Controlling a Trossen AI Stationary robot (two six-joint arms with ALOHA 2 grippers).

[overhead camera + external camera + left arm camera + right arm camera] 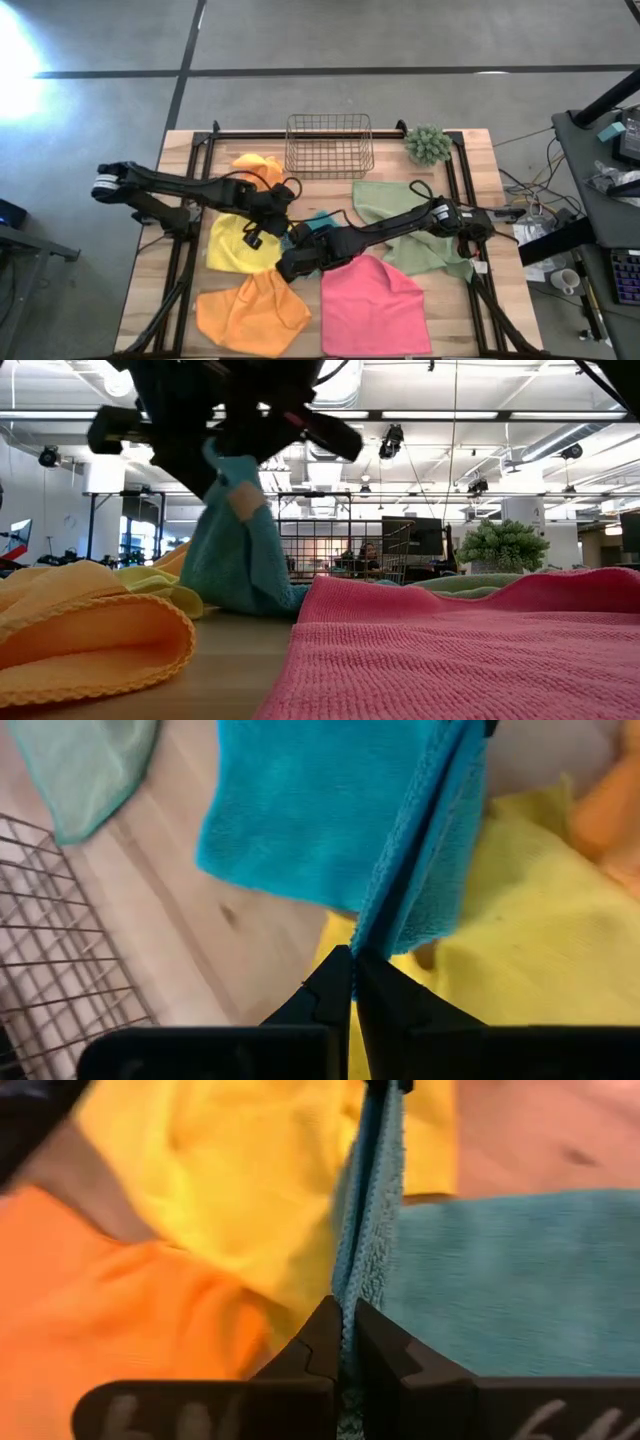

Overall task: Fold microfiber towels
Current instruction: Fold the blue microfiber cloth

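One pink towel lies nearest; both grippers' jaws (left, right) clamp one teal towel.

Bright overhead light; floor glare, blurred wrist views.

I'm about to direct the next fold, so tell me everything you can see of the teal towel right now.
The teal towel is a soft, fuzzy microfiber cloth with a small tan tag near its top. It hangs lifted near the table's middle, its lower part trailing on the wood beside the yellow towel. The left claw is shut on one edge and the right claw is shut on another, with the edge between them folded over and taut. In the high view the arms hide most of it.
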